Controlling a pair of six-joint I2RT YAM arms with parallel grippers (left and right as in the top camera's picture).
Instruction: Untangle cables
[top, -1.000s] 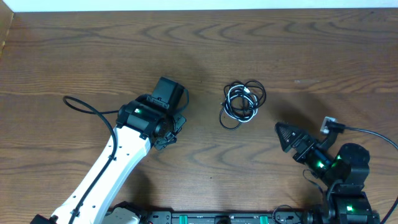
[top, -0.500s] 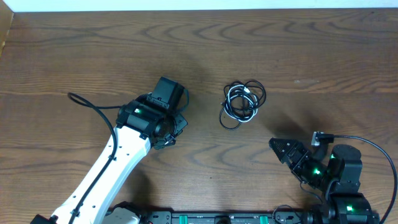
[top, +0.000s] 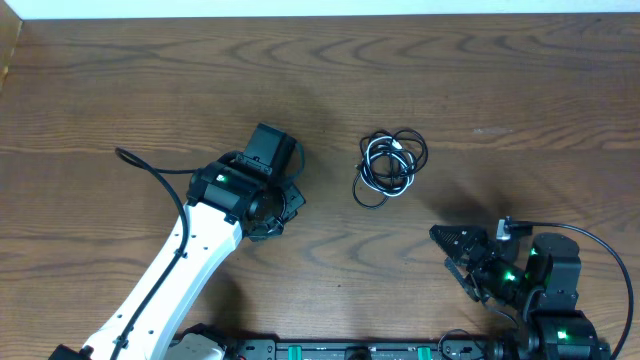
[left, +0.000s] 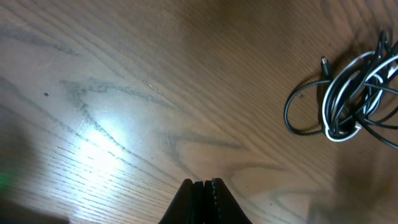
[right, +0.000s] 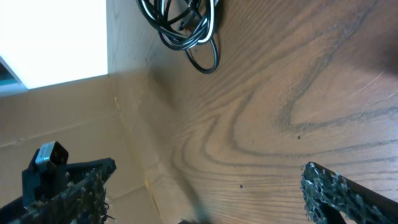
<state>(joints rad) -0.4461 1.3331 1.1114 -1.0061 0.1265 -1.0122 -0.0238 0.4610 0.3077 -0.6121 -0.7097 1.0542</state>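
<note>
cables (top: 390, 168) bunched mid-table (top: 140, 80), black and white loops mixed, well apart from both arms. left jaws pressed together, empty. right jaws spread wide, empty. my read: right takes one outer loop, left pins the bunch, pull slowly.

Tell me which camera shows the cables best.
Overhead: the cables lie whole and unobstructed, though small. The left wrist view shows them closer, but cut off at the right edge. The right wrist view catches only part of them at the top edge.
</note>
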